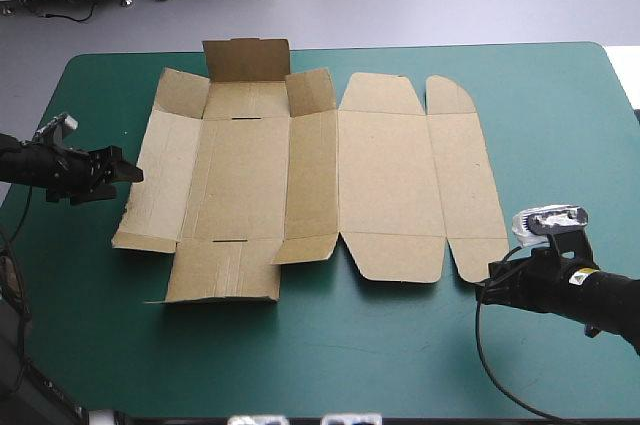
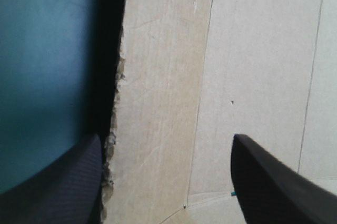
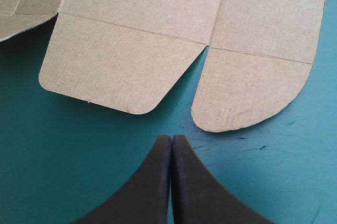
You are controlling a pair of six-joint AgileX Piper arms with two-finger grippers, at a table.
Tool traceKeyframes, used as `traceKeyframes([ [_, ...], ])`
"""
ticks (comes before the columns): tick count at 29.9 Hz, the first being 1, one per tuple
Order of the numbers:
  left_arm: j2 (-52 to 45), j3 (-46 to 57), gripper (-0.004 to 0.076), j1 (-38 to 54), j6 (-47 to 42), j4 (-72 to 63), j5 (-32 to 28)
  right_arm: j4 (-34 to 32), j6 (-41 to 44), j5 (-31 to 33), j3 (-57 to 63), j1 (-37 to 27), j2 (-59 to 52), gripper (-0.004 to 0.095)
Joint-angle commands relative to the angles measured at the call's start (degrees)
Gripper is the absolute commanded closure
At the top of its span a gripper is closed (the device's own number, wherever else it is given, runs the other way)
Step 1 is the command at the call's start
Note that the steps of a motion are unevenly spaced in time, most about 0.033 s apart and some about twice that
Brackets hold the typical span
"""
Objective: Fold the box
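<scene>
At the middle of the worktop (image 1: 560, 105) the box (image 1: 380, 185) lies unfolded, folding not yet begun; left jaws gape empty at its left wall, which likely needs raising next; right jaws closed, empty, nearby.

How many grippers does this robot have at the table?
2. The left gripper, open, is at the box's left edge. The right gripper, shut, is over the teal-green cover, just short of the box's near right corner.
</scene>
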Motion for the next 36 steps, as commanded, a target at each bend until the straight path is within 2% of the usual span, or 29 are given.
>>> traceKeyframes([
  [1,-1.4,-1.7,0.0223,0.1,0.5,-3.5,4.6,1.2,-0.6,-1.7,-1.9,0.2,-0.1,0.0914],
  [19,2.6,-0.5,0.0224,-4.6,2.2,0.8,4.6,1.0,-0.6,-1.7,-1.9,0.2,-0.1,0.0914],
  [31,3.0,-0.1,0.0230,-6.6,3.3,-0.9,4.7,1.0,-0.6,-1.8,-1.9,0.2,-0.1,0.0914],
  [33,3.0,-0.1,0.0260,-6.7,3.3,-0.7,4.7,1.0,-0.6,-1.8,-1.9,0.2,-0.1,0.0914],
  [36,3.0,-0.1,0.0379,-6.7,3.3,-0.6,4.7,1.0,-0.6,-1.8,-1.9,0.2,-0.1,0.0914],
])
